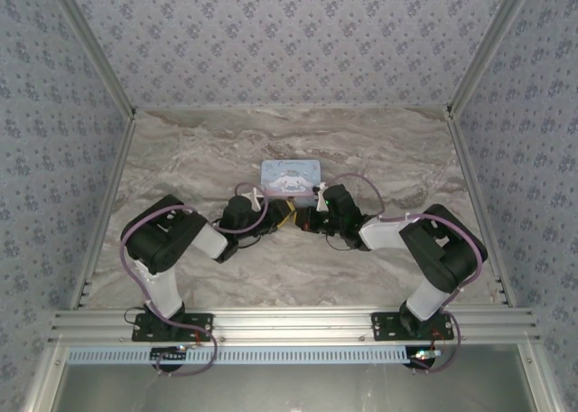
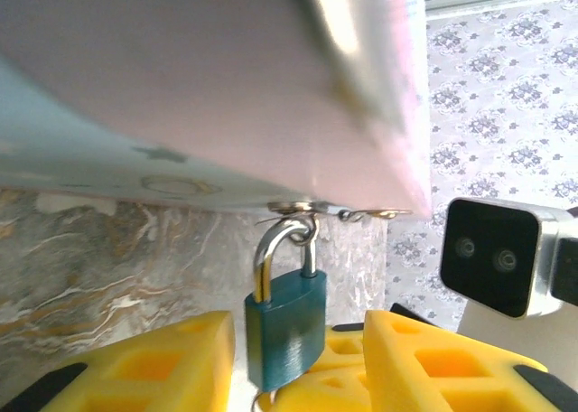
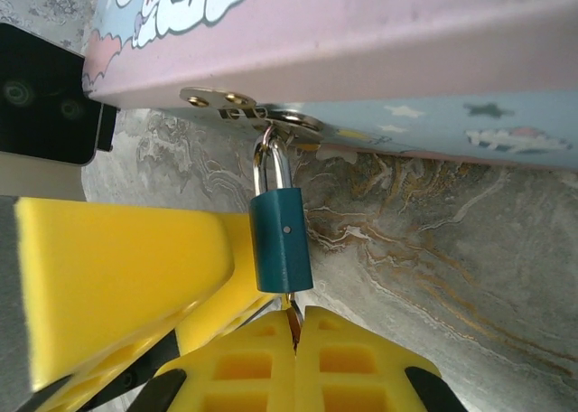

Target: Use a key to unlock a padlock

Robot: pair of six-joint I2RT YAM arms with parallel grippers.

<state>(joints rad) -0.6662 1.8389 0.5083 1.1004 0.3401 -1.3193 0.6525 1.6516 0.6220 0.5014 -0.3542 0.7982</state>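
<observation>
The small teal padlock (image 3: 281,240) hangs by its silvery shackle (image 2: 267,254) from the hasp of a light-blue cartoon tin (image 1: 293,175). My right gripper (image 3: 296,326) is shut on the key (image 3: 293,311), a thin metal sliver that reaches up to the padlock's underside. In the left wrist view the padlock (image 2: 284,326) sits between the yellow fingers (image 2: 153,362) of my left gripper (image 2: 298,340). That gripper is open, with a narrow gap on the left side and a wider one on the right. In the top view both grippers meet just in front of the tin, left gripper (image 1: 274,219) and right gripper (image 1: 312,216).
The tin stands on a marbled table (image 1: 181,159) inside patterned walls. Its pink front side faces both grippers. The right arm's wrist camera (image 2: 492,258) sits close on the right in the left wrist view. The left arm's camera (image 3: 41,96) is at the upper left in the right wrist view.
</observation>
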